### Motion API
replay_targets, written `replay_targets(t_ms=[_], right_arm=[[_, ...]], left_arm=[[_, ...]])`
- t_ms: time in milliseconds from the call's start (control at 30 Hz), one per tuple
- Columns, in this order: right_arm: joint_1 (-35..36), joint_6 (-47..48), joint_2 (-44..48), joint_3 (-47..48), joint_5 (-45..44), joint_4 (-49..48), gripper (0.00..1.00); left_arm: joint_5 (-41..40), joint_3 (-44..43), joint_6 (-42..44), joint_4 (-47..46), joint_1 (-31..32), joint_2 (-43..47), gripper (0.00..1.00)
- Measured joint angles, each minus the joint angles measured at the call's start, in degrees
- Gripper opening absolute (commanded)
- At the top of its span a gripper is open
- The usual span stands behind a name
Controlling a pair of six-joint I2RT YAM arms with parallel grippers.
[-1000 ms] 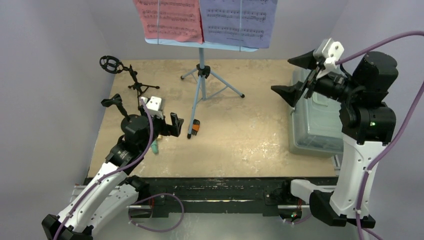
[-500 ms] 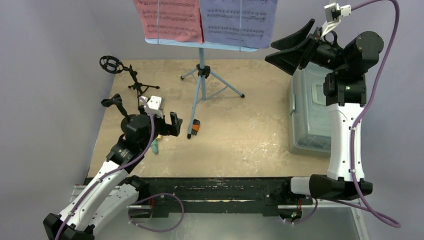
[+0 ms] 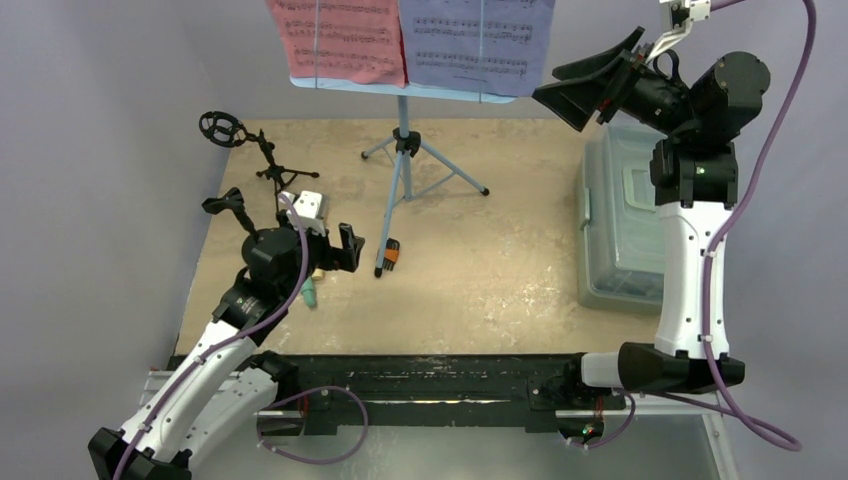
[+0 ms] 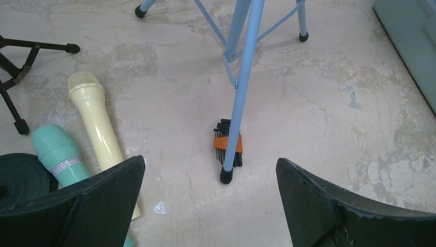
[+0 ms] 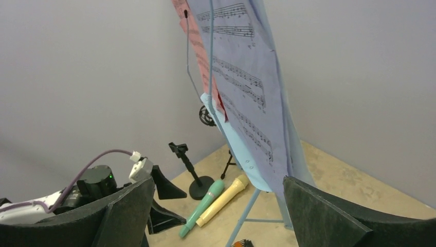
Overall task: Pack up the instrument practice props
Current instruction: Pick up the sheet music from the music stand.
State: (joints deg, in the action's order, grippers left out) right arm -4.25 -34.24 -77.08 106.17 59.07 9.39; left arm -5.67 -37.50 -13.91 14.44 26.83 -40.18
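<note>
The light-blue tripod (image 3: pixel 404 170) stands at the back, its tray (image 3: pixel 400 88) holding a red page (image 3: pixel 335 40) and a purple page (image 3: pixel 478 40); no separate pink page shows. The mint-green microphone (image 4: pixel 56 152) and yellow microphone (image 4: pixel 95 118) lie side by side on the table under my left gripper (image 4: pixel 210 162), which is open and empty just above them. One small black microphone tripod and one black microphone stand with a round base are at the left. My right gripper (image 3: pixel 548 85) is open and empty, raised beside the purple page's right edge (image 5: pixel 247 103).
The translucent grey tub (image 3: pixel 625 230) sits at the table's right edge, below my right arm. A black hex-key set in an orange holder (image 4: pixel 229 144) lies at the foot of the tripod's near leg. Grey walls close in the left, back and right.
My right arm has lifted from over the tub and swung up and left to the purple page's right edge, jaws still open. My left arm has not moved.
</note>
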Motion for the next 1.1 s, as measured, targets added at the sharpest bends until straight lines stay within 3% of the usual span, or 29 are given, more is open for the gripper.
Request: replay_targets(t_ms=[900,1100], right_arm=[[3.2,2.8,-1.9,0.0,-5.7,3.0,0.97],[4.9,3.4,-2.1,-0.2,-5.7,3.2,0.83]], left_arm=[[0.8,0.0,0.0,0.0,-0.2,-0.5,1.0],[0.9,0.0,0.0,0.0,-0.3,-0.5,1.0]])
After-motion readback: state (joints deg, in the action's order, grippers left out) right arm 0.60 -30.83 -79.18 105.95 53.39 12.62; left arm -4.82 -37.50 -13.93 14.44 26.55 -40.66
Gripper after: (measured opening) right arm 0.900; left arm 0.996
